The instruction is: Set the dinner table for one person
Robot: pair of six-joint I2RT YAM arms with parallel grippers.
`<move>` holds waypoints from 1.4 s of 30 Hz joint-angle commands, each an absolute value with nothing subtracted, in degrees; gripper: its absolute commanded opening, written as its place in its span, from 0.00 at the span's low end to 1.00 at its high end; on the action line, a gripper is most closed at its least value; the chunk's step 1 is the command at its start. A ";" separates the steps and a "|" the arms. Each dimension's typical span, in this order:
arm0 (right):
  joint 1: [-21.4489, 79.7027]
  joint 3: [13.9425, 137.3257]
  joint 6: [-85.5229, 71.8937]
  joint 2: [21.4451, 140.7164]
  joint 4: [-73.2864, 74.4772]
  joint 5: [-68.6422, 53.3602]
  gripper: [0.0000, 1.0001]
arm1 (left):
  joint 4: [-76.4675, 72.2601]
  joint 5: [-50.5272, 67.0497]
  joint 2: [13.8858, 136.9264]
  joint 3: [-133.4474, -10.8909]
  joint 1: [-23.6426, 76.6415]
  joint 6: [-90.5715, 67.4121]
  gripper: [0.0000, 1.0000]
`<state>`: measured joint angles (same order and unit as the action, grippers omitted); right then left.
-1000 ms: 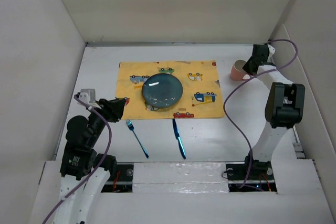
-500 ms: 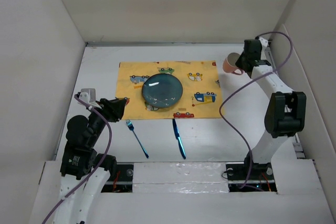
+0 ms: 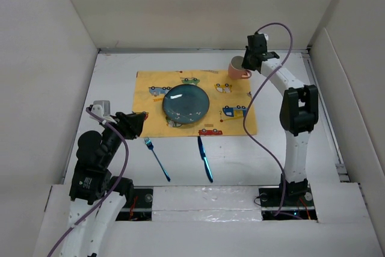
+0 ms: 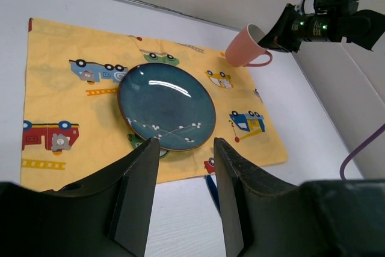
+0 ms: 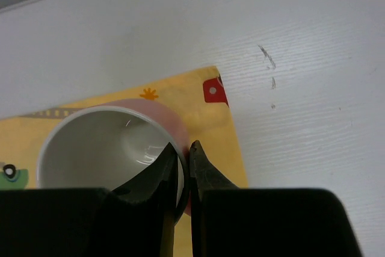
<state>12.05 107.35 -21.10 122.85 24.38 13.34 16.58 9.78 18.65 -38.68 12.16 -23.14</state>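
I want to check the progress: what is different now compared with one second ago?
The right gripper closed on the pink mug's wall and carried it left, from the right side of the table to the placemat's far right corner. The left gripper, plate, fork and knife stayed in place.

left fingers [image 4: 139, 192] parted, arm [image 3: 98, 150] folded | right fingers [image 5: 205, 174] pinching mug [image 5: 90, 142], arm [image 3: 289, 87] outstretched
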 commanded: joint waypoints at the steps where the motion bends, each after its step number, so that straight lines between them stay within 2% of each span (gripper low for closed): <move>1: 12.22 111.27 -20.13 120.50 23.12 14.85 0.00 | 14.77 9.40 18.89 -38.50 12.39 -23.12 0.39; 4: 11.60 114.60 -20.21 123.39 26.09 13.98 0.00 | 14.85 9.40 18.81 -38.58 12.39 -23.20 0.39; 16: 10.99 114.60 -20.65 126.12 26.71 16.44 0.00 | 14.77 9.32 18.72 -38.58 12.39 -23.20 0.40; 17: 10.99 114.87 -20.65 126.30 26.72 16.78 0.02 | 14.85 9.23 18.55 -38.58 12.39 -23.20 0.40; 20: 10.99 114.17 -20.48 126.21 25.84 17.40 0.24 | 14.94 9.14 18.98 -38.67 12.39 -23.20 0.40; 21: 10.99 114.34 -20.65 125.86 26.01 17.14 0.36 | 14.94 9.23 18.90 -38.58 12.39 -23.20 0.40; 24: 10.99 112.51 -20.83 122.54 24.88 17.23 0.46 | 14.77 9.05 18.63 -38.58 12.39 -23.20 0.40; 27: 10.99 112.33 -22.49 118.76 23.91 16.18 0.52 | 14.94 9.05 18.90 -38.58 12.39 -23.20 0.40; 29: 10.99 107.18 -23.03 110.00 20.24 15.56 0.54 | 14.77 9.05 18.63 -38.58 12.39 -23.20 0.40; 30: 11.51 107.14 -23.03 109.95 20.22 15.56 0.54 | 14.77 9.05 18.63 -38.58 12.39 -23.20 0.40; 31: 11.51 101.92 -23.11 104.38 17.08 15.64 0.53 | 14.77 9.23 19.07 -38.58 12.39 -23.20 0.40; 32: 12.64 98.73 -23.03 101.28 15.48 15.47 0.49 | 14.85 9.40 18.90 -38.58 12.39 -23.20 0.40; 33: 13.44 95.05 -23.11 97.77 13.82 14.34 0.26 | 14.85 9.49 18.90 -38.58 12.39 -23.20 0.40; 34: 16.41 90.49 -23.12 94.08 8.40 13.37 0.12 | 14.77 9.67 18.37 -38.50 12.39 -23.20 0.40; 35: 18.35 80.17 -23.55 86.73 5.30 11.27 0.00 | 14.68 9.67 18.28 -38.50 12.39 -23.12 0.39; 37: 27.18 69.05 -24.87 79.75 -5.37 9.24 0.00 | 14.59 10.10 18.54 -38.50 12.39 -23.03 0.33; 38: 30.64 60.03 -25.22 74.76 -7.01 9.66 0.00 | 14.50 10.19 18.54 -38.50 12.39 -23.03 0.24; 40: 41.67 54.25 -27.33 72.26 -6.08 11.24 0.00 | 14.41 10.28 18.02 -38.32 12.39 -22.94 0.10; 41: 45.31 52.40 -28.29 71.46 -3.72 14.90 0.00 | 14.15 10.46 18.02 -38.32 12.39 -22.85 0.00; 42: 48.83 49.51 -30.39 70.76 -1.26 16.77 0.00 | 14.32 10.46 18.19 -38.32 12.39 -22.85 0.00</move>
